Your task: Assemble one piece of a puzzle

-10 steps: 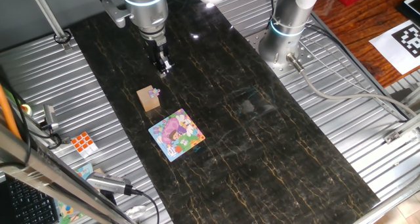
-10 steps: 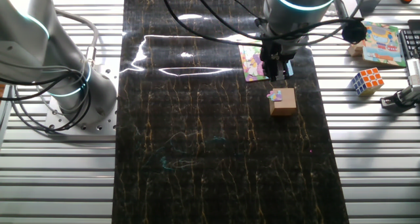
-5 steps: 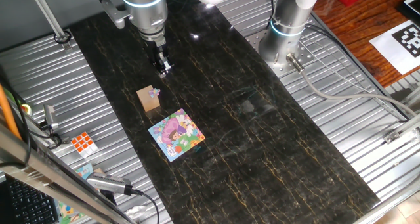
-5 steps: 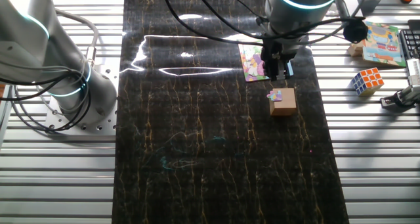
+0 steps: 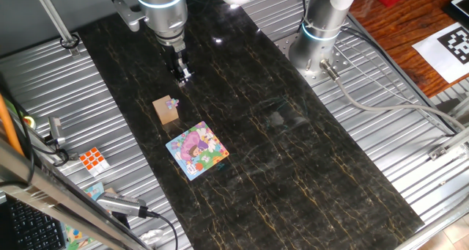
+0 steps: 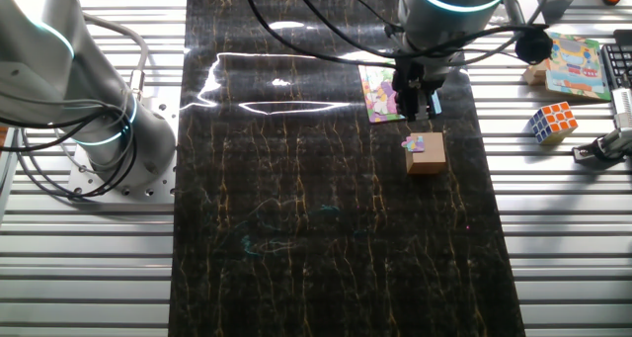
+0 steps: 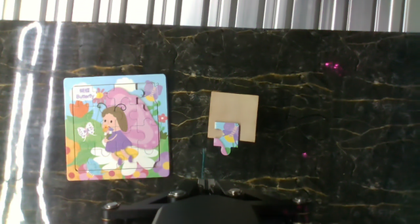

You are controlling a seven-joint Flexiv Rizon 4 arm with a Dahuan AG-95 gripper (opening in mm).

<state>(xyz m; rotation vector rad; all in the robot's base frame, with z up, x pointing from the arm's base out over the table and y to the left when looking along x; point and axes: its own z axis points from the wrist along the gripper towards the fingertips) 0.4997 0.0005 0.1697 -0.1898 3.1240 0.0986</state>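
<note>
The piece (image 7: 226, 136) is small and pale purple-pink. It lies on the near edge of a tan wooden block (image 7: 233, 115); it also shows in one fixed view (image 5: 172, 102) and the other fixed view (image 6: 416, 141). The puzzle (image 7: 116, 127) lies flat on the dark table beside the block, seen in one fixed view (image 5: 196, 149) and partly behind the hand in the other (image 6: 378, 93). My gripper (image 5: 183, 75) hangs above the table just beyond the block, apart from it, fingers together and empty. It also shows in the other fixed view (image 6: 420, 104) and at the hand view's bottom edge (image 7: 207, 180).
An orange-and-white cube (image 5: 93, 159) sits on the ribbed metal beside the dark mat, also in the other fixed view (image 6: 551, 122). A second picture puzzle (image 6: 573, 65) lies near it. A second robot's base (image 5: 316, 37) stands at the mat's far side.
</note>
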